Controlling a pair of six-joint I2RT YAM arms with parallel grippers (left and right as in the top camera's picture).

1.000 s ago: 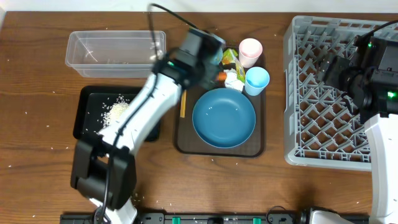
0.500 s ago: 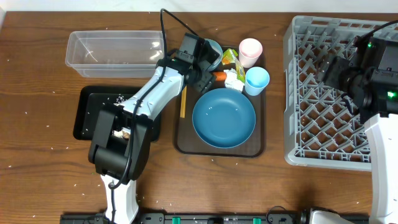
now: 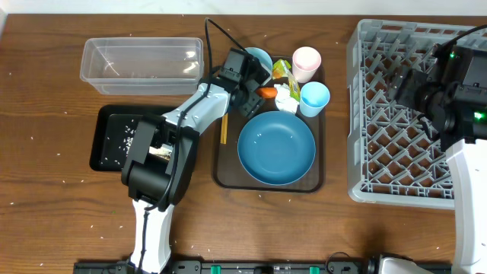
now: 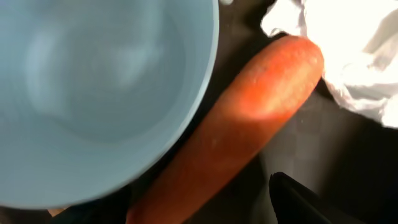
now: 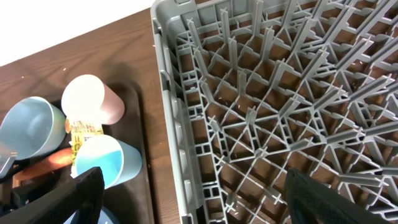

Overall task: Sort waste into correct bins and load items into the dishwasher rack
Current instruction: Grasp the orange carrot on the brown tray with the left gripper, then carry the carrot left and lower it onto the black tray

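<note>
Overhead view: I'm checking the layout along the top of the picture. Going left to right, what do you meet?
Clear tub → small light-blue bowl → yellow-green wrapper → pink cup → grey dishwasher rack.

We are looking at a dark wooden table (image 3: 46, 152), and the dark brown serving tray (image 3: 228, 173) lying near its middle is serving as our landmark. A clear tub (image 3: 144, 61) is sitting up and to the left of that tray, a small gap apart from it. A shallow black tray (image 3: 96, 144) is resting directly left of it, below the tub. The big grey rack (image 3: 361, 114) is standing just to its right and running off the table's right side of our overhead view. Stray white rice grains (image 3: 32, 138) are lying scattered on the bare wood, mostly well left of the serving tray.
</note>
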